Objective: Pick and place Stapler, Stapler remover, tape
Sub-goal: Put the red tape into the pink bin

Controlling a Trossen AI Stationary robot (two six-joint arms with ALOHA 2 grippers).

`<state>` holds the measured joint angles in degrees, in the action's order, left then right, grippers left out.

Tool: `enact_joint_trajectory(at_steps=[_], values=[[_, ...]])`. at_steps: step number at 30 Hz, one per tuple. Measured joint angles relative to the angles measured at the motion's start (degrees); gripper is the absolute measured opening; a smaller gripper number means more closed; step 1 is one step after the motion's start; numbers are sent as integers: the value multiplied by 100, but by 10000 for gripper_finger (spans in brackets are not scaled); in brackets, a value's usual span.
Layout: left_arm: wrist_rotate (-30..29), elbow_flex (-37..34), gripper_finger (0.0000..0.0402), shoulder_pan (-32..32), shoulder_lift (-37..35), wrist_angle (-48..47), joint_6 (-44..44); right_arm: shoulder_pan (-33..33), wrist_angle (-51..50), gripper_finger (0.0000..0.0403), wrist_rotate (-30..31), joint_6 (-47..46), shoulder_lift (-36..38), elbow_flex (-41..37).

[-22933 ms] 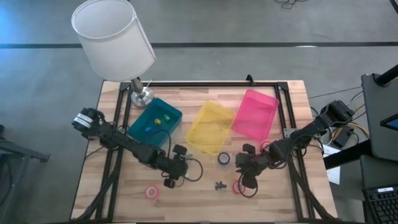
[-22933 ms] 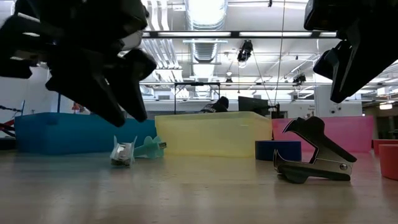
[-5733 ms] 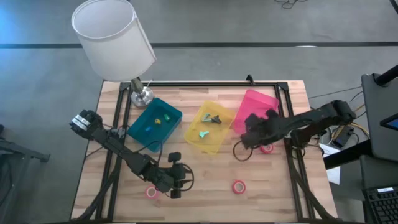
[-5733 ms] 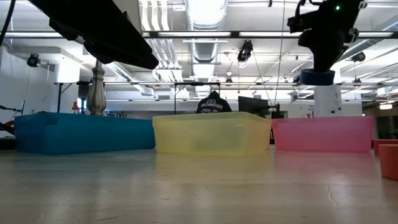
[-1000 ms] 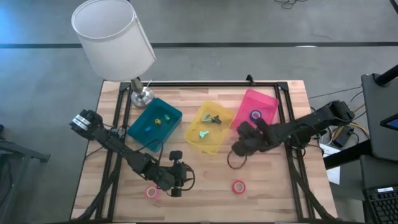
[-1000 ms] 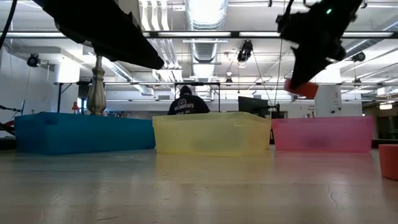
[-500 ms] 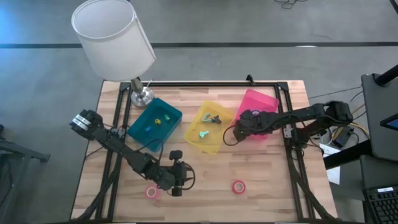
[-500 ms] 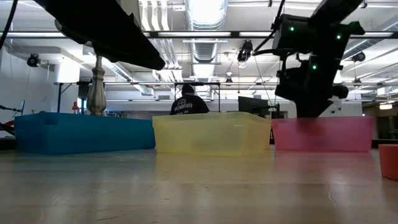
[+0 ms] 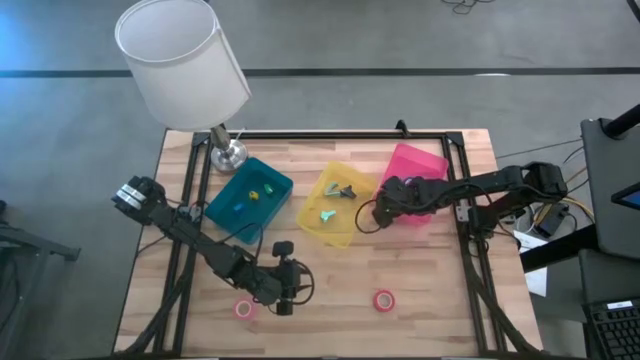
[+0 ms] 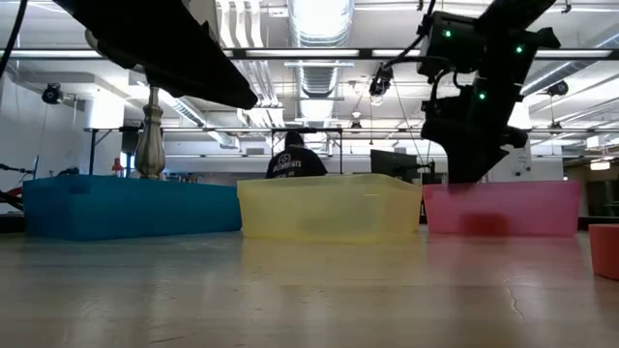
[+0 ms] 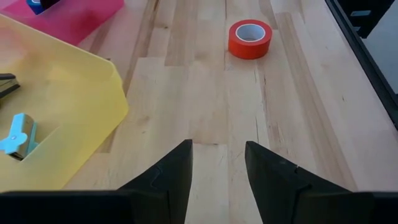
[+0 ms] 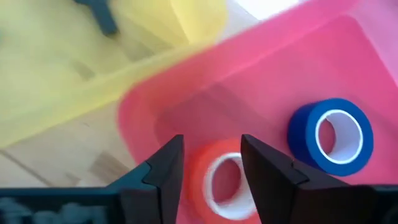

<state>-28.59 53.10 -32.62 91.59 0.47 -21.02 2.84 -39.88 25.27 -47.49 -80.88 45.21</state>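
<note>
A red tape roll (image 12: 219, 180) lies in the pink bin (image 9: 415, 178) beside the blue roll (image 12: 331, 137), with the right gripper (image 12: 208, 163) above it, fingers released. Another red roll (image 9: 384, 299) and a pink roll (image 9: 244, 309) lie on the desk (image 9: 330, 290). The left gripper (image 9: 284, 296), fingers parted and empty, is between them.

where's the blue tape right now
The blue tape lies flat in the pink bin, shown in the right wrist view, beside a red roll at the right gripper. In the high view the arm hides it.
</note>
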Motion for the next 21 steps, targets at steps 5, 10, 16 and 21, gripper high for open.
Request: enact_joint_trajectory(at_steps=[5, 10, 16, 21], values=[[-1, 0, 152, 0, 0, 0, 2, -280, -19, 168, -149, 193, 4, 374], [1, 0, 153, 0, 0, 0, 2, -876, -38, 174, -178, 133, 7, 877], [1, 0, 154, 0, 0, 0, -32, -1971, 37, 176, -179, 57, 13, 1263], [0, 0, 154, 0, 0, -1, -169, -3040, 325, 176, -803, -529, -168, 1244]])
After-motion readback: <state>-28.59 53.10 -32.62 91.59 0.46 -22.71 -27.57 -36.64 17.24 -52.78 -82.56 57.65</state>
